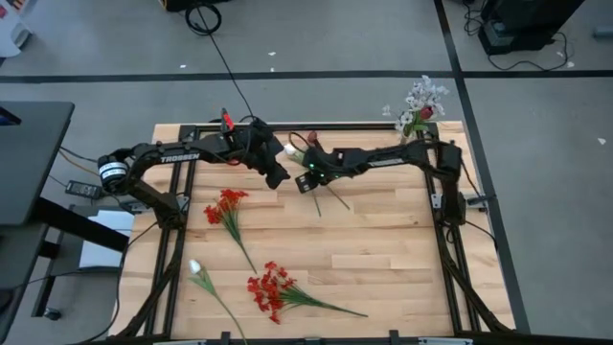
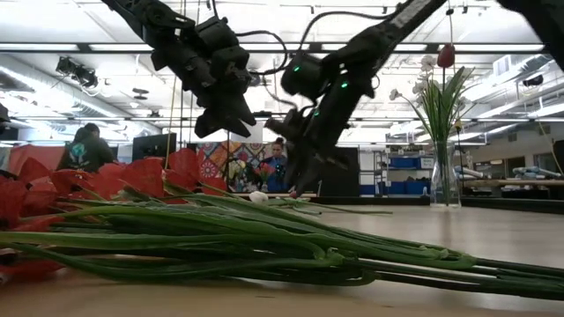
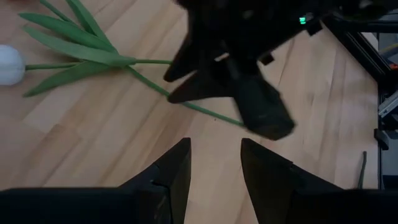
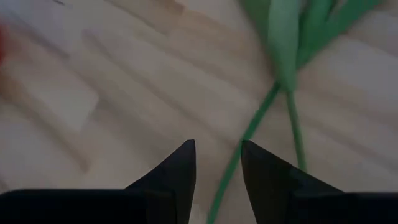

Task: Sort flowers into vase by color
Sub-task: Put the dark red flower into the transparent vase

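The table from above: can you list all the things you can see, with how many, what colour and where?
Table: one, light wood, filling the middle of the high view.
Red flowers: two bunches, bright red, one left of centre, one near the front edge.
White tulips: two, white, one lying front left, one at the back between the grippers.
Vase: one, at the back right corner, holding pale sprigs and a dark red bud.
People: at least two, in the room behind, in the low view.
Left gripper: one, dark, back centre, fingers apart.
Right gripper: one, dark, beside the left gripper, fingers apart over a green stem.
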You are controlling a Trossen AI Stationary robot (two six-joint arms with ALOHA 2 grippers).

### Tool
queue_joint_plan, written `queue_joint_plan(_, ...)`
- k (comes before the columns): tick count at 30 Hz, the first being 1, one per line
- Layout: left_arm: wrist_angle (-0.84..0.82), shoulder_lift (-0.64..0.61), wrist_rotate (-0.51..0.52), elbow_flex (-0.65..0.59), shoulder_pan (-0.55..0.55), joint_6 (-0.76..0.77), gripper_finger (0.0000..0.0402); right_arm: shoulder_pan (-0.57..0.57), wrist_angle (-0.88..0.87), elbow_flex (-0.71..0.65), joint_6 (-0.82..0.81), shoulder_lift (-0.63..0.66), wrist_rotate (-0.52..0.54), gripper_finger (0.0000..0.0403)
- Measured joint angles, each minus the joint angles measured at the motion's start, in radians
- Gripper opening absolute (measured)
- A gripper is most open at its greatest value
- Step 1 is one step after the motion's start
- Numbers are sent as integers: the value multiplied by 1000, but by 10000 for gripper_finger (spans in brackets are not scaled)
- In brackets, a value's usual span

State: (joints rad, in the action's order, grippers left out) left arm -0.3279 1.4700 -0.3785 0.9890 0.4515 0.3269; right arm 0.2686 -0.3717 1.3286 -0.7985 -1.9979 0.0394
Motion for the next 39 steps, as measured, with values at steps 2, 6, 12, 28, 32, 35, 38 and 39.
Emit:
queue_joint_plan(2,-8,0,0,0,0,3,144,7,-65,51,9,-33,27,136)
queue_joint_plan(6,-28,0,0,0,-1,3,144,20,-106,114,18,-81,61,136)
queue_joint_plan(12,-80,0,0,0,-2,2,144,55,-113,139,-4,-138,22,136)
queue_joint_plan(28,-105,0,0,0,-2,-46,144,75,-167,140,87,-146,2,11)
queue_joint_plan(32,-123,0,-11,0,-2,-53,144,82,-209,130,49,-104,-147,5)
queue_joint_plan(35,-146,0,-42,0,-2,-80,144,75,-220,130,10,-37,-286,4)
queue_joint_plan(38,-163,-4,-97,0,-2,-126,144,90,-234,133,22,25,-525,3)
queue_joint_plan(39,-175,-7,-122,0,-2,-145,144,97,-245,133,45,34,-611,3)
